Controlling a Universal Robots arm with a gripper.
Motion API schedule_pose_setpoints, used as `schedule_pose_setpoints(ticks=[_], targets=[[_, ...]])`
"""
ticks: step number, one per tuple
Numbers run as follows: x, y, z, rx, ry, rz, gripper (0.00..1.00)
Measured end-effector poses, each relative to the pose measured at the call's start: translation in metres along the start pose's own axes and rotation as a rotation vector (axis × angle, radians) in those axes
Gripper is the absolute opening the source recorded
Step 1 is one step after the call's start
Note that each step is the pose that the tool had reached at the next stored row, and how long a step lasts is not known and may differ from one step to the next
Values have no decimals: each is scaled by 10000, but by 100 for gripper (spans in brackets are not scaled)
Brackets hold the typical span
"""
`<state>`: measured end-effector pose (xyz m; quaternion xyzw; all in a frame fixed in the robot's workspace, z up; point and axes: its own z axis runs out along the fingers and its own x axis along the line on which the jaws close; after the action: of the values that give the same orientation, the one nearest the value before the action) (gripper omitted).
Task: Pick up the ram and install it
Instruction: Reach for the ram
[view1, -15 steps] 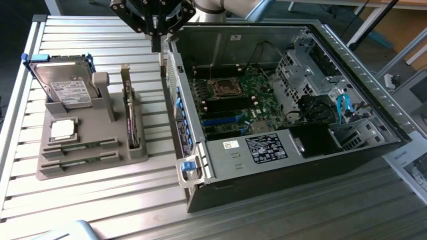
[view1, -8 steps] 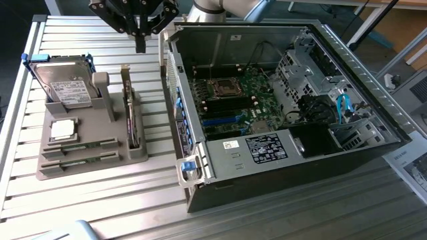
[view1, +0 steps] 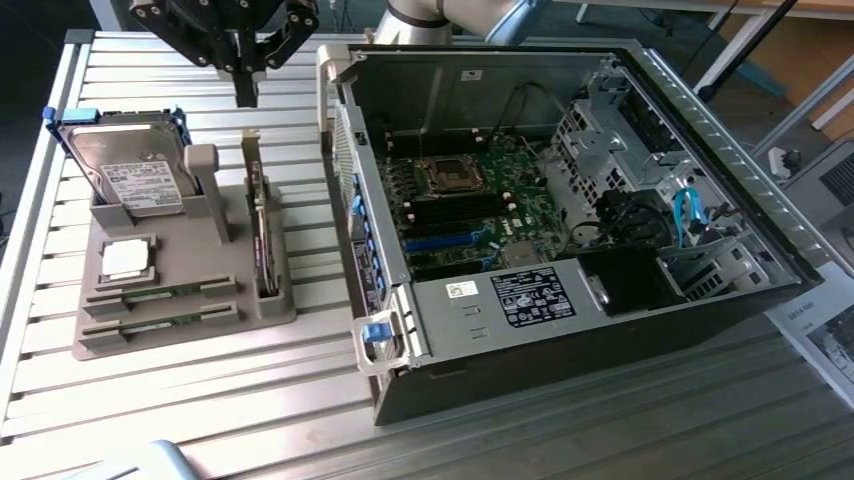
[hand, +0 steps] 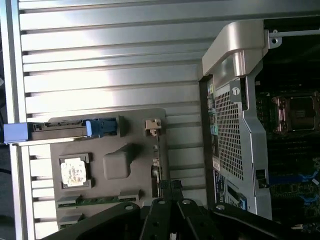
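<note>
Landmark: grey holder (view1: 200, 215) (hand: 120, 165) on the slatted metal tabletop (view1: 200, 400) (hand: 100, 65).
Gripper: the gripper (view1: 247, 96) (hand: 172, 191) hangs above the holder's hard-drive end, in line with the upright card.
Fingers: together, tip to tip, with nothing between them.
Ram: the ram (view1: 160, 294) (hand: 100, 200) sits in a long slot at the end of the holder opposite the hard drive, well apart from the gripper.
Second stick: a second stick (view1: 160, 319) lies in the next slot, at the holder's very edge.
Hard drive: the hard drive (view1: 127, 175) (hand: 65, 130), with blue side rails, leans against the holder's far end.
Processor: the square silver processor chip (view1: 124, 258) (hand: 74, 171) rests in a recess of the holder between the drive and the ram.
Expansion card: the expansion card (view1: 267, 235) (hand: 156, 167) stands on edge along the holder's side nearest the case.
Computer case: the open computer case (view1: 721, 130) (hand: 235, 55) lies just beside the holder, with its motherboard (view1: 507, 190) exposed.
</note>
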<state>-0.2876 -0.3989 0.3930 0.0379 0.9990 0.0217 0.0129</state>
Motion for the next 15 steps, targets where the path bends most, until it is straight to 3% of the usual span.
schedule_pose_setpoints(ticks=[5,9,15], targets=[[235,-18,-6,1,0,0,11],[342,-26,-10,1,1,0,11],[586,-44,-16,1,1,0,11]])
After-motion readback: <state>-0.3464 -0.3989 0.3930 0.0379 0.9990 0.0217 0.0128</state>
